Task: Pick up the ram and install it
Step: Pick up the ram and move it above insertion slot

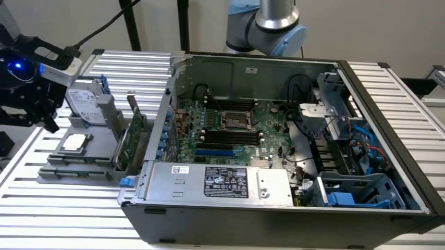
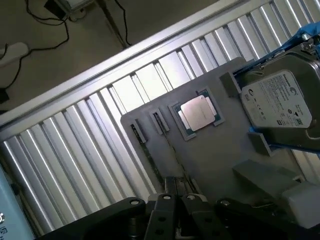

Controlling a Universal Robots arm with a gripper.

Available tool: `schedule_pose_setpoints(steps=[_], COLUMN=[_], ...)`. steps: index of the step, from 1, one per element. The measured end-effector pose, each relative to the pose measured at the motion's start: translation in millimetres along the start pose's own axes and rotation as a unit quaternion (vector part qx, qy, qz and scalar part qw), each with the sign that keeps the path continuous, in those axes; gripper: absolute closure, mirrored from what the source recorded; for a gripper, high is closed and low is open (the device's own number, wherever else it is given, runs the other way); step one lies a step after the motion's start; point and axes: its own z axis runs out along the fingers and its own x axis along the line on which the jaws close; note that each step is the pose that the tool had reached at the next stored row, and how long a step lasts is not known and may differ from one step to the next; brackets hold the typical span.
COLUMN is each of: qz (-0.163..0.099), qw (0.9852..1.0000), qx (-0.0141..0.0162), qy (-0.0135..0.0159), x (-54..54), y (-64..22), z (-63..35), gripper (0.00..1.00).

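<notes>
- The hand (image 2: 178, 199) is being held low over the grey tray (image 2: 220, 165), near one end of its narrow slots. It is closed.
- The ram (image 2: 161, 122) is being kept standing on edge in one of two narrow parallel slots of the tray, just beside the square silver processor chip (image 2: 200, 112).
- A second thin stick (image 2: 137, 132) is being kept in the neighbouring slot, on the side away from the chip.
- In the wrist view the hand is being lined up roughly with the ram's slot; contact with the ram cannot be made out.
- The hard drive (image 2: 280, 102) is being cradled in a blue-edged holder on the tray, beyond the chip from the ram.
- In the exterior view the tray is being borne by the ribbed metal tabletop (image 1: 56, 219) at the exterior view's left, just beside the open computer case (image 1: 278, 224).
- The green expansion card (image 1: 132, 140) is being held upright at the tray's edge nearest the case.
- Inside the case the motherboard (image 1: 268, 117) is being carried flat, with its dark memory slots (image 1: 230, 136) lying side by side near the processor socket (image 1: 233, 120).
- A grey-and-blue joint of the arm (image 1: 274, 21) is being shown behind the case.
</notes>
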Motion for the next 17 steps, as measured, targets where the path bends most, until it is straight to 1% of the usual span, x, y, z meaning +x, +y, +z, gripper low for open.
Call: schedule_pose_setpoints(steps=[2,4,6,8,11,13,15,17], qz=[-0.018,-0.036,-0.055,-0.073,-0.100,-0.118,-0.135,-0.154], qw=[0.9998,0.9993,0.9985,0.9974,0.9950,0.9930,0.9908,0.9881], qx=[0.0001,0.0002,0.0003,0.0007,0.0013,0.0018,0.0022,0.0027], qy=[0.0007,0.0014,0.0022,0.0028,0.0038,0.0043,0.0049,0.0055], x=[0.0,0.0,0.0,0.0,0.0,0.1,0.1,0.1], y=[0.0,-0.1,-0.2,-0.2,-0.3,-0.4,-0.5,-0.5], z=[1.5,3.0,4.5,5.8,7.8,9.3,10.6,12.0], gripper=[1.00,1.00,1.00,1.00,1.00,1.00,1.00,1.00])
